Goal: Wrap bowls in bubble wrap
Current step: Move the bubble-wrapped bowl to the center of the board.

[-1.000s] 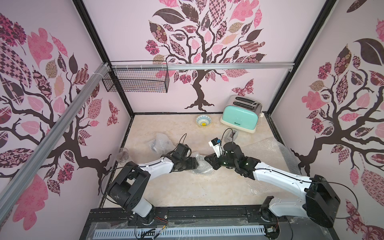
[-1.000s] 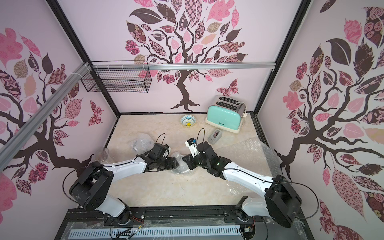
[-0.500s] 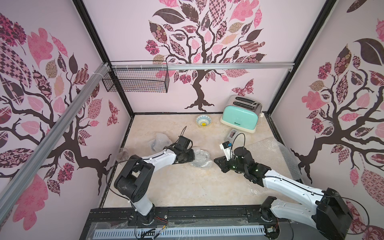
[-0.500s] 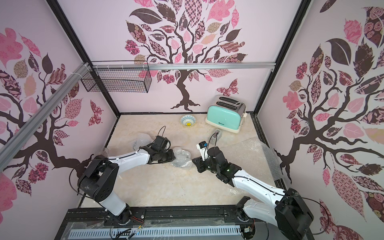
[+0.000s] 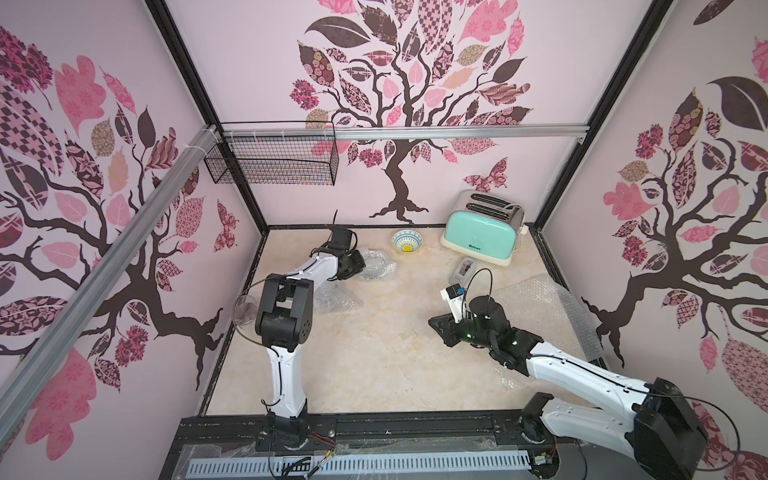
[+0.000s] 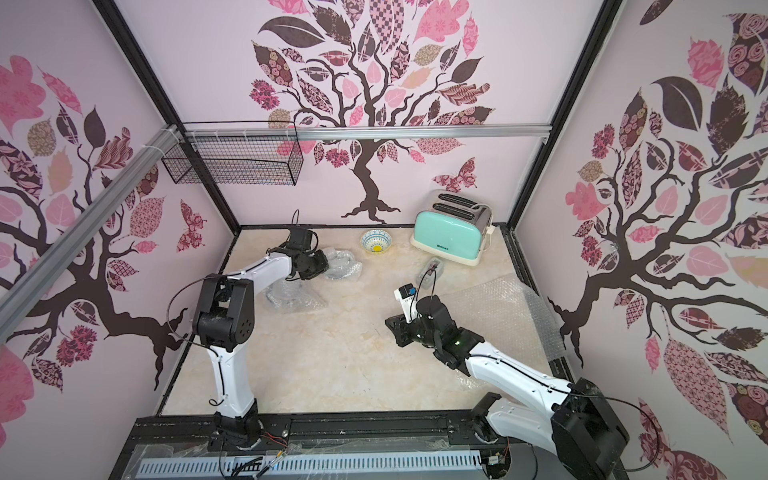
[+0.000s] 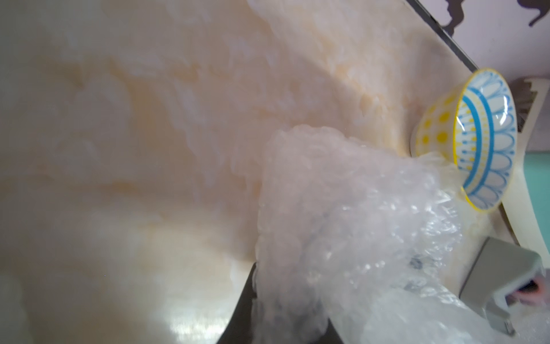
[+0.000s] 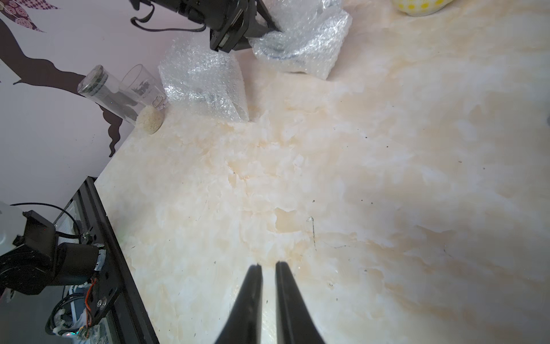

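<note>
A bowl (image 5: 406, 241) with a blue pattern and yellow centre stands bare near the back wall; in the left wrist view this bowl (image 7: 476, 140) is just beyond the wrap. My left gripper (image 5: 360, 266) is shut on a crumpled bundle of bubble wrap (image 5: 377, 266) right beside that bowl, and the wrap (image 7: 342, 223) covers my left gripper (image 7: 285, 300). A bluish rim shows through the bundle (image 8: 297, 38). A second bundle (image 5: 337, 297) lies under the left arm. A flat sheet of bubble wrap (image 5: 540, 307) lies at the right. My right gripper (image 5: 436, 326) (image 8: 268, 265) is shut with a slim gap and holds nothing.
A mint toaster (image 5: 482, 232) stands at the back right with a small grey device (image 5: 464, 268) in front of it. A clear drinking glass (image 8: 143, 86) and a standing jar (image 8: 104, 92) sit by the left wall. A wire basket (image 5: 274, 160) hangs above.
My left gripper closed on the bundle and carried it from the table's middle to the back, beside the bare bowl. The right gripper drew back slightly to the right.
</note>
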